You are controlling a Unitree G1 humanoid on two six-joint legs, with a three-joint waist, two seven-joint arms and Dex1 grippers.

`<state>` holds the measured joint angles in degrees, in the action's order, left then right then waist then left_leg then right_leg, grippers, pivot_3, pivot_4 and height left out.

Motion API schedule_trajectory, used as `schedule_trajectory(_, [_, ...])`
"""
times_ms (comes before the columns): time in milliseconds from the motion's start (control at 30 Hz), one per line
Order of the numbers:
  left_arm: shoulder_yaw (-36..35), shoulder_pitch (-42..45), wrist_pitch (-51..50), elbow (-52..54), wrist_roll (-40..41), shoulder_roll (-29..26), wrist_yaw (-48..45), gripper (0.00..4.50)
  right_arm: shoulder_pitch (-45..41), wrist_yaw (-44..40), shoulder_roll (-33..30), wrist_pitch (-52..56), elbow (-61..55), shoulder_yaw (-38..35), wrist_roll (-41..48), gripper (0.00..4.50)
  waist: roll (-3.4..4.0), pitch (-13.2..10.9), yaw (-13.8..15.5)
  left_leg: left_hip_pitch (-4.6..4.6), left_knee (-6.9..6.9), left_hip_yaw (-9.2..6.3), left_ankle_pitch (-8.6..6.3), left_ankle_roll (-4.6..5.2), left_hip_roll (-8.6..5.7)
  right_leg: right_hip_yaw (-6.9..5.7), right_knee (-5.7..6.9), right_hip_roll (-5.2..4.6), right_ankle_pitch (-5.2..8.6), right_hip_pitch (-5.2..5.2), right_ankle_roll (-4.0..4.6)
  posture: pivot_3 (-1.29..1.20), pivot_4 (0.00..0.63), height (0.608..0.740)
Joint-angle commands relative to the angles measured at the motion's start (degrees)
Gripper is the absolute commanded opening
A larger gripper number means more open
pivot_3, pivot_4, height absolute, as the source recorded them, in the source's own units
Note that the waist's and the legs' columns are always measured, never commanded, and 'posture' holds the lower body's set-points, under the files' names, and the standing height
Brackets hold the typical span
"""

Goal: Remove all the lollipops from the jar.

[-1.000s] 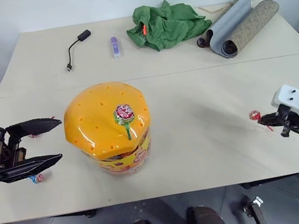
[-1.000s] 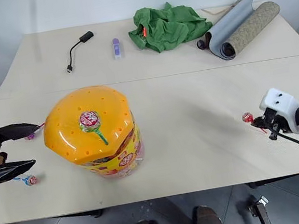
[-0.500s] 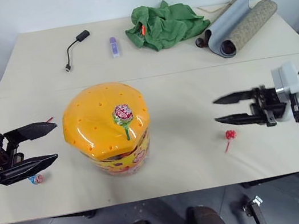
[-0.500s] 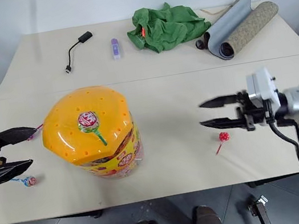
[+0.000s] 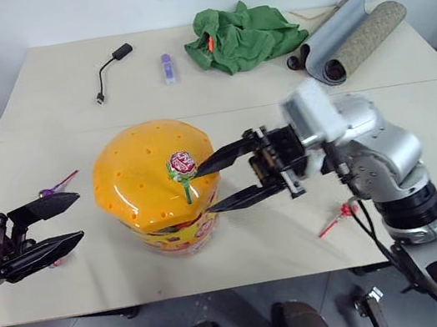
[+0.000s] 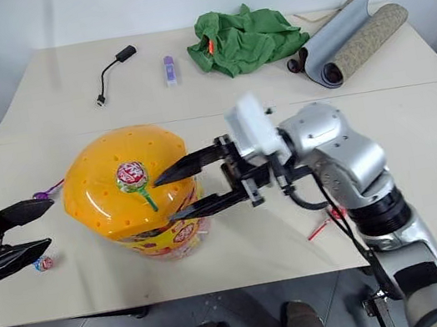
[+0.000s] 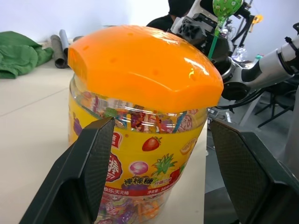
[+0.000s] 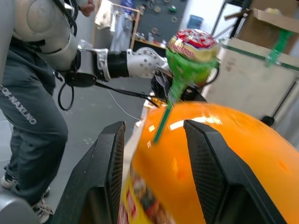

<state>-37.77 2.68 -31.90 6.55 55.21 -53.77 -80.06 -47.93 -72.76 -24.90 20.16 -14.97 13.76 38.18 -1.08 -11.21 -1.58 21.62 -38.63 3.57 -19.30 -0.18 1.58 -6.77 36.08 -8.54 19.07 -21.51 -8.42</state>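
Glossy orange lid (image 5: 152, 171) dotted with holes, yellow fruit-print jar (image 7: 140, 158), red-and-green swirled lollipop (image 5: 180, 167) on green stick.

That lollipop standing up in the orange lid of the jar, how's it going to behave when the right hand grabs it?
The lollipop looks light: a small wrapped head on a thin green stick. Gripped by the head, its glossy wrapper may slip or crinkle. The stick sits in a hole of the jar lid, so it probably lifts straight out but could bind if pulled sideways. The right hand is open beside it.
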Motion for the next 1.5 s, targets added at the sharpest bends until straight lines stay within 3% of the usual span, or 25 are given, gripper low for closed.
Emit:
schedule_trajectory(33, [-2.08, -0.93, 0.74, 2.99, 0.99, 1.05, 1.12, 3.45, -3.0, 1.93, 2.31, 1.7, 0.55, 0.31, -0.58, 2.06, 0.0, 0.0, -0.02, 0.0, 0.0, 0.0, 0.0, 0.0, 0.0, 0.0, 0.0, 0.0, 0.0, 0.0, 0.0, 0.0, 0.15, 0.74])
schedule_trajectory(67, [-2.12, -1.11, 0.94, 3.5, 1.02, 1.44, 1.54, 3.45, -3.65, 2.23, 2.97, 2.13, 1.33, 0.5, -0.83, 2.06, 0.0, 0.0, -0.08, 0.0, 0.0, 0.0, 0.0, 0.0, 0.0, 0.01, 0.0, 0.0, 0.0, 0.0, 0.0, 0.0, 0.15, 0.74])
schedule_trajectory(167, [-2.44, -1.11, 1.03, 5.13, 1.48, 2.21, 2.37, 3.45, -4.54, 1.79, 3.87, 2.43, 2.16, 0.21, -0.97, 1.44, -0.02, 0.01, -0.04, 0.0, 0.0, 0.0, -0.01, -0.01, -0.01, -0.02, 0.03, 0.01, 0.0, -0.01, 0.0, 0.0, 0.15, 0.74])
schedule_trajectory(300, [-1.84, 0.56, 1.1, 6.02, 2.47, 2.48, 3.15, 3.45, -4.72, 2.46, 5.53, 2.96, 2.82, -1.94, 1.28, 0.06, -0.04, 0.02, -0.12, 0.0, 0.0, 0.0, -0.01, -0.02, -0.02, -0.02, 0.04, 0.01, 0.0, -0.01, 0.0, 0.0, 0.15, 0.74])
schedule_trajectory(433, [-1.4, 3.93, 0.57, 7.77, 5.01, 3.15, 5.52, 3.45, -4.51, 5.24, 6.29, 7.79, 2.75, -9.96, 11.41, 0.02, -0.04, 0.02, -0.03, -0.01, -0.01, -0.04, -0.01, -0.03, -0.01, -0.01, 0.06, 0.04, -0.01, -0.01, 0.02, 0.0, 0.15, 0.74])
schedule_trajectory(567, [-1.6, 6.73, -0.66, 9.59, 7.91, 3.21, 8.16, 3.45, -5.31, 11.56, 0.89, 16.18, 2.24, -18.05, 18.72, 0.02, -0.07, 0.04, 0.1, 0.05, -0.15, -0.32, -0.02, -0.01, 0.06, -0.03, 0.09, -0.02, -0.02, 0.05, 0.03, 0.0, 0.15, 0.74])
schedule_trajectory(633, [-0.93, 6.92, -0.75, 10.7, 8.03, 2.6, 7.73, 3.45, -3.89, 11.16, -6.6, 19.65, 3.18, -21.92, 18.8, 0.02, -0.06, 0.03, 0.04, 0.05, -0.12, -0.28, -0.03, -0.01, 0.04, -0.03, 0.07, 0.0, -0.02, 0.05, 0.03, 0.0, 0.15, 0.74])
schedule_trajectory(767, [0.0, 6.83, -0.62, 11.69, 7.63, 2.09, 6.66, 3.45, 0.02, 7.48, -18.49, 19.86, 6.13, -23.45, 13.09, 0.02, -0.06, 0.03, 0.1, 0.06, -0.01, -0.03, -0.04, -0.01, -0.1, -0.04, -0.07, 0.03, -0.02, 0.03, 0.03, 0.0, 0.15, 0.74])
schedule_trajectory(833, [3.67, 8.73, 0.19, 11.47, 5.54, 0.57, 3.79, 3.45, 8.57, 5.15, -33.4, 12.04, 17.72, -19.7, -3.51, 0.02, -0.08, 0.05, 0.4, 0.06, 0.02, 0.2, -0.05, -0.02, -0.09, -0.04, -0.1, 0.05, -0.02, 0.03, 0.03, 0.0, 0.15, 0.74])
schedule_trajectory(900, [5.86, 9.81, 0.7, 10.81, 4.2, -0.49, 1.56, 3.45, 14.04, 4.38, -41.14, 6.45, 24.21, -16.39, -12.84, 0.02, -0.15, 0.09, 1.58, 0.13, -0.02, 0.28, -0.09, 0.06, -0.17, -0.04, -0.15, 0.01, -0.02, 0.05, 0.03, 0.0, 0.15, 0.74])
schedule_trajectory(1033, [7.81, 10.03, 3.02, 7.62, 0.48, -1.9, -2.39, 3.45, 20.07, 4.27, -44.18, -2.3, 29.34, -12.64, -22.31, 0.02, 0.17, 0.05, 0.68, 0.21, -0.23, 0.72, -0.19, 0.16, -0.14, 0.12, -0.22, 0.0, -0.01, -0.08, 0.03, 0.0, 0.15, 0.74])
schedule_trajectory(1200, [9.07, 11.88, 2.82, 4.88, -0.07, -1.84, -2.24, 3.45, 24.47, 10.3, -41.51, -10.2, 36.14, -13.34, -29.1, 0.02, 0.34, 0.08, 0.08, 0.08, -0.26, 0.91, -0.18, 0.13, -0.02, 0.2, -0.14, 0.02, 0.01, -0.07, 0.07, 0.0, 0.15, 0.74])
schedule_trajectory(1300, [9.17, 11.89, 1.81, 4.31, 0.03, -2.42, -2.06, 3.45, 26.89, 9.56, -40.29, -11.54, 37.01, -15.42, -27.97, 0.73, 0.37, 0.08, 0.1, 0.08, -0.32, 0.9, -0.18, 0.13, 0.05, 0.22, -0.12, 0.03, 0.01, -0.06, 0.07, 0.0, 0.15, 0.74])
schedule_trajectory(1500, [10.55, 14.65, -0.7, 1.03, -1.61, -4.37, 1.4, 3.45, 30.96, 4.67, -39.49, -17.25, 36.7, -21.09, -23.54, 2.77, 0.4, 0.07, 1.38, 0.09, -0.42, 0.89, -0.19, 0.14, 0.04, 0.24, -0.14, 0.01, 0.0, -0.01, 0.06, 0.0, 0.15, 0.74])
